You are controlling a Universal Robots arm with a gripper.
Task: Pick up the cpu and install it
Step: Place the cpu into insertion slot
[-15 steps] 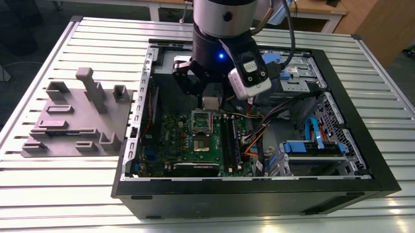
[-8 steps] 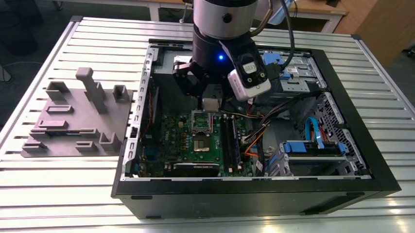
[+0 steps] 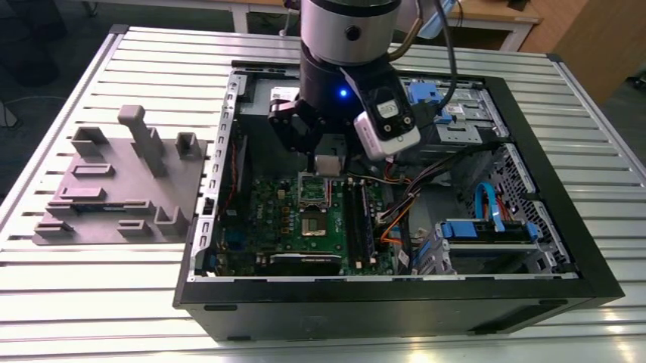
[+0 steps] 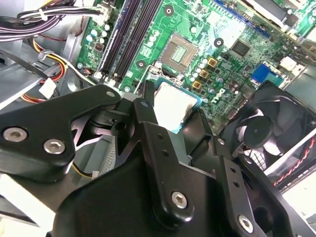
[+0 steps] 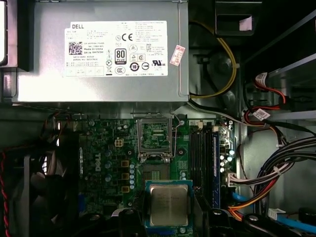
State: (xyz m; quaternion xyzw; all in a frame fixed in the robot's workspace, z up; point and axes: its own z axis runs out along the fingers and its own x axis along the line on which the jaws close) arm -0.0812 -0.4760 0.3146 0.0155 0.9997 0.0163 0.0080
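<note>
My gripper (image 3: 325, 155) hangs inside the open computer case (image 3: 404, 302), shut on the cpu (image 3: 328, 164). The cpu is a flat silver square with a thin teal rim. In both wrist views it sits level between the black fingers (image 5: 131, 222), cpu (image 5: 169, 203), cpu (image 4: 173, 103). It hovers above the green motherboard (image 3: 277, 219), near the power-supply end of the socket (image 3: 313, 224). The socket (image 4: 180, 52) lies bare with its metal frame (image 5: 155, 136) flipped open.
A grey plastic fixture (image 3: 116, 189) stands on the slatted table (image 3: 101, 302) at the exterior view's left. Around the socket are memory slots (image 5: 202, 158), a black fan (image 4: 266, 128), the power supply (image 5: 98, 49), cable bundles (image 5: 276, 168) and blue-tabbed drive bays (image 3: 485, 227).
</note>
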